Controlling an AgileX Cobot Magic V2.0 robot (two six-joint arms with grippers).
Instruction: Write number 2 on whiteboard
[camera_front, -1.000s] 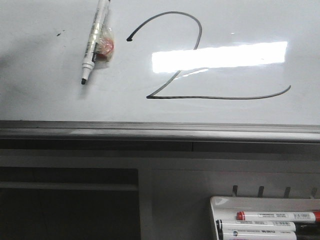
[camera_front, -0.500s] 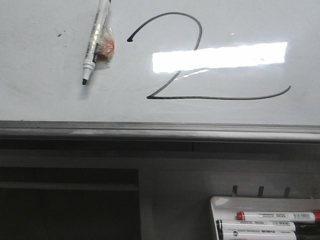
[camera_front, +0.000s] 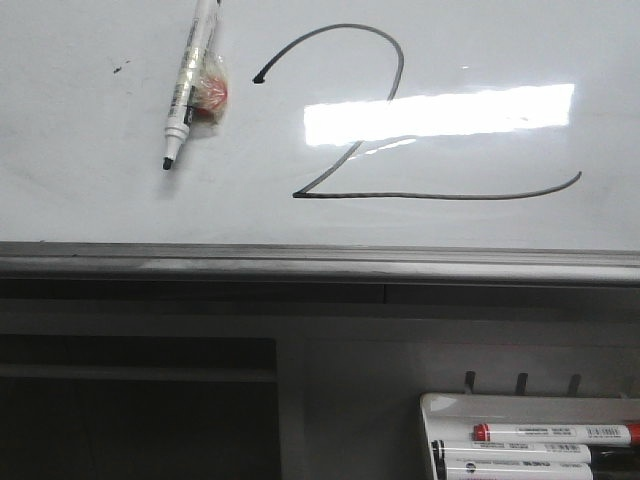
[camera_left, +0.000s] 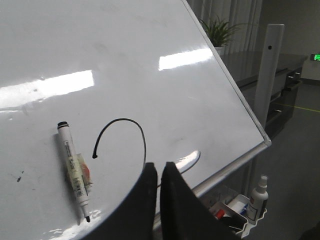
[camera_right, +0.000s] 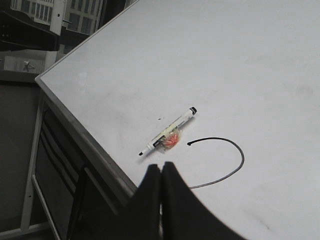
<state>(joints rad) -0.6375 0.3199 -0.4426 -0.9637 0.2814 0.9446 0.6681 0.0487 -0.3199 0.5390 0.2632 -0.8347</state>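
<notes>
Already the number 2 (camera_front: 400, 120) stands complete on the whiteboard (camera_front: 80, 200); both end effectors, left (camera_left: 159, 172) and right (camera_right: 161, 175), are closed and empty, so nothing remains, I think.

Very little differs across the front views. A faint grey shade that lay on the whiteboard (camera_front: 60, 200) by its left edge a second ago is gone, and that patch now reads as evenly pale as the surface around it. Above the marker tray (camera_front: 440, 405), at the picture's right border, three hooks (camera_front: 520, 383) show now where four showed in the oldest view. No other difference can be made out.
</notes>
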